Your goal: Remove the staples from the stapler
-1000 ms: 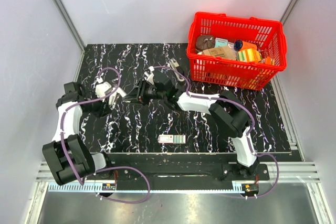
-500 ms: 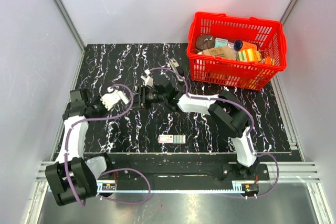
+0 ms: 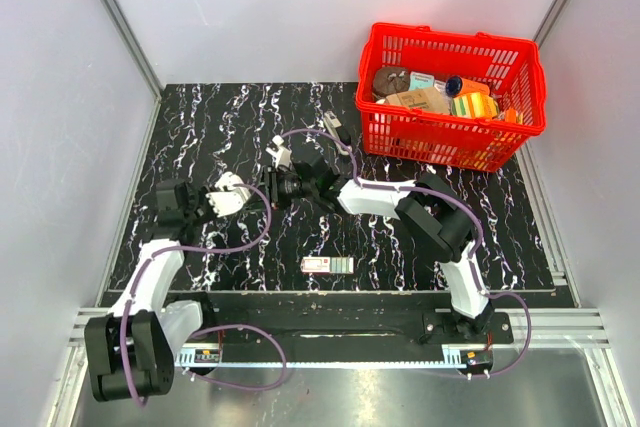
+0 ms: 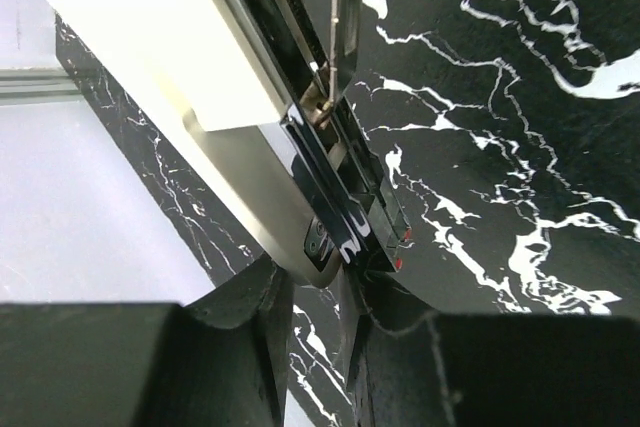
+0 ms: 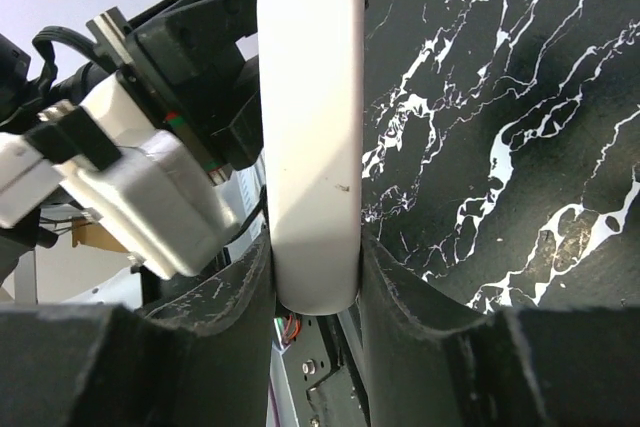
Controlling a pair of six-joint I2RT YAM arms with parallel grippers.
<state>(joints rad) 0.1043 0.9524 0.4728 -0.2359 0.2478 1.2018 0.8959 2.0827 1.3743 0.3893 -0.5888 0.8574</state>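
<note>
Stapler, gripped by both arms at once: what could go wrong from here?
1. The right tool pinches only the rounded end of the stapler; it may slip out.
2. The left tool clamps the end where the metal rail shows, so opposed pulls could twist the hinge.
3. Loose staples, none visible yet, would be hard to spot on the black, white-veined table.

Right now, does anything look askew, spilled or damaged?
Nothing looks spilled or damaged. The stapler is splayed open between the tools, left tool on its metal-channel half, right tool on its white arm; no loose staples show.
</note>
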